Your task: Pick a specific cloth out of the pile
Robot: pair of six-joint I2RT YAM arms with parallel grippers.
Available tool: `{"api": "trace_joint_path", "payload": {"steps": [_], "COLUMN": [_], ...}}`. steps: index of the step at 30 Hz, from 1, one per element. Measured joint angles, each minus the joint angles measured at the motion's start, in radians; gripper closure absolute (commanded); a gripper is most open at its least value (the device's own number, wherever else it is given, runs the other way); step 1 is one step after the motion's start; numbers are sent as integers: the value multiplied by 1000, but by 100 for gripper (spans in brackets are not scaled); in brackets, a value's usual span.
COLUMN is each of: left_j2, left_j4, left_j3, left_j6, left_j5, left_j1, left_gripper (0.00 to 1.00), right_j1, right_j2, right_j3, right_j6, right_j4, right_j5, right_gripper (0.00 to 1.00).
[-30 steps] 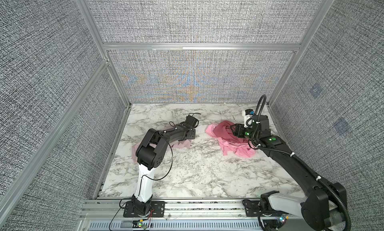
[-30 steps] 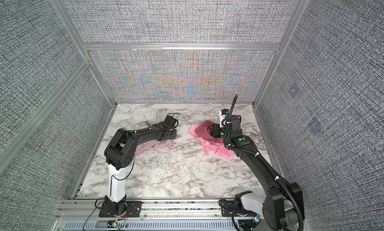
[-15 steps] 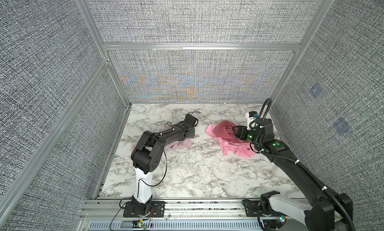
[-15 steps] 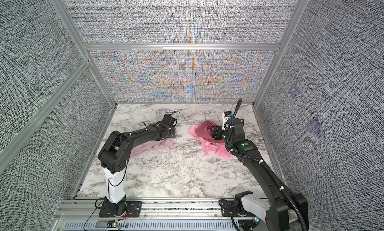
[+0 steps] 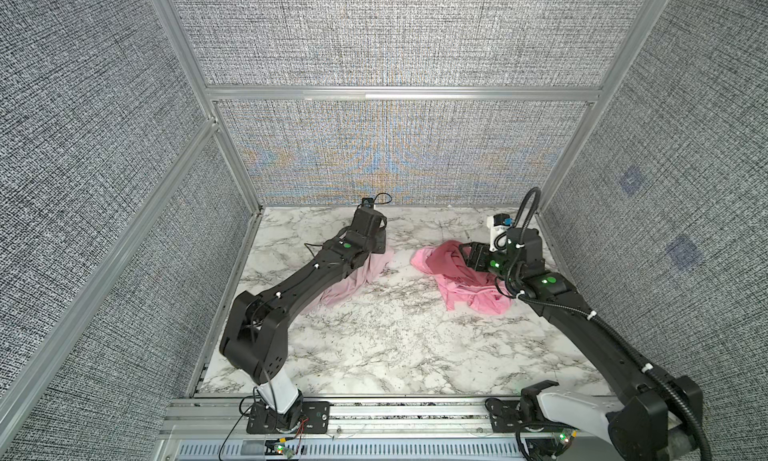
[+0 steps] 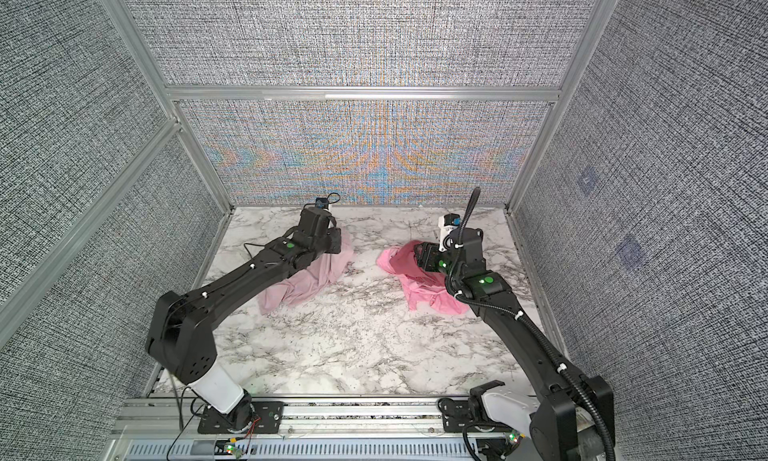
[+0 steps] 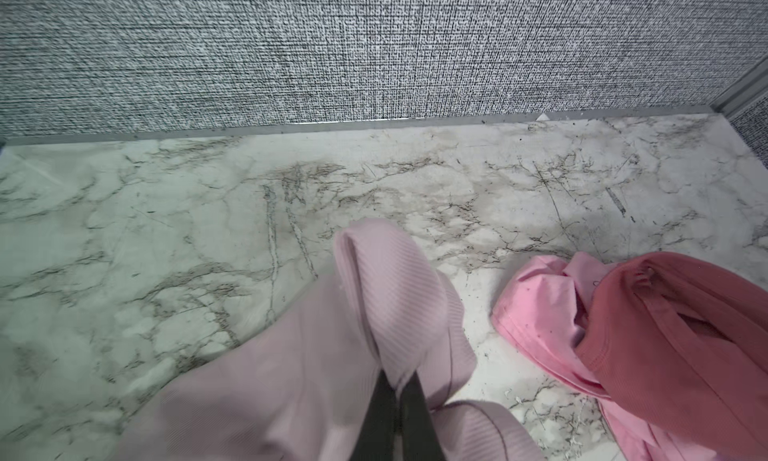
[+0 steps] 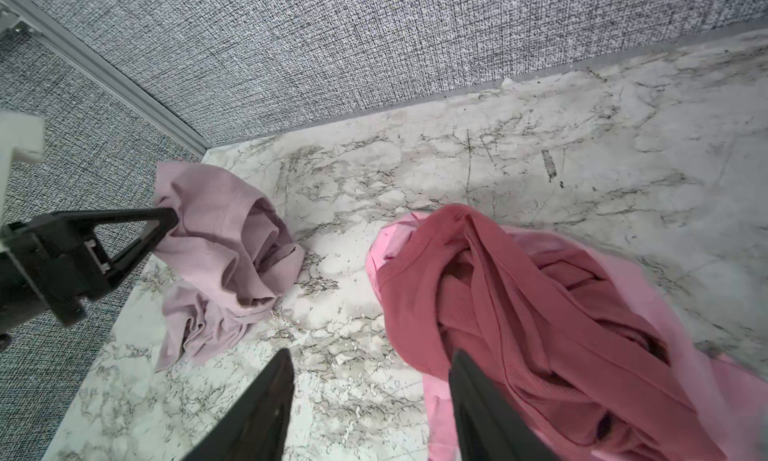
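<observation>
- Cloth point(image 7: 386, 297), the palest pink one, is trailing on the table point(image 5: 395, 342), well apart from the pile point(image 5: 451, 268), so nothing else is clinging to it.
- Left claw point(image 7: 398, 382) is pressing together, pinching the cloth's fold.
- Right claw point(image 8: 370, 361) is hanging spread at the pile's edge, holding nothing.

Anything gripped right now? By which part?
Left gripper is shut on a fold at one end of the pale pink cloth. Right gripper is open, holding nothing.

Cloths counted: three. One pale pink cloth point(image 6: 307, 284), one dark rose cloth point(image 6: 409, 263), one bright pink cloth point(image 6: 419, 297). Arms: two, left arm point(image 6: 249, 280) and right arm point(image 6: 519, 326).
</observation>
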Motion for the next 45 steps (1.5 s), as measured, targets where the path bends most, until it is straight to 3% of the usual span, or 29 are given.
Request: {"api": "trace_joint_path", "payload": {"steps": [7,15,24,34,41,45], "left_j2": [-242,-420,-439,-367,-320,-358], "left_j4": [18,8,8,73,92,84], "left_j3": [-218,-391,-520,-617,-632,-625], "left_j6": [-15,-45,-74,-116,-150,-163], "left_j5": [-70,-105,-97,-69,-41,-44], "left_j1": [31,171,319,398,418,419], "left_gripper": [100,100,100,100,48,44], "right_j1": [43,70,78,79,79,79], "right_j2": [60,94,105,113,100,86], "right_j3": [38,63,92,111,109,106], "right_j6": [-1,-5,-13,-28,-34,-39], "right_j4": [22,28,28,17,12,8], "right_j5": [-5,-7,-10,-10,-10,-5], "right_gripper": [38,38,38,38,38,38]}}
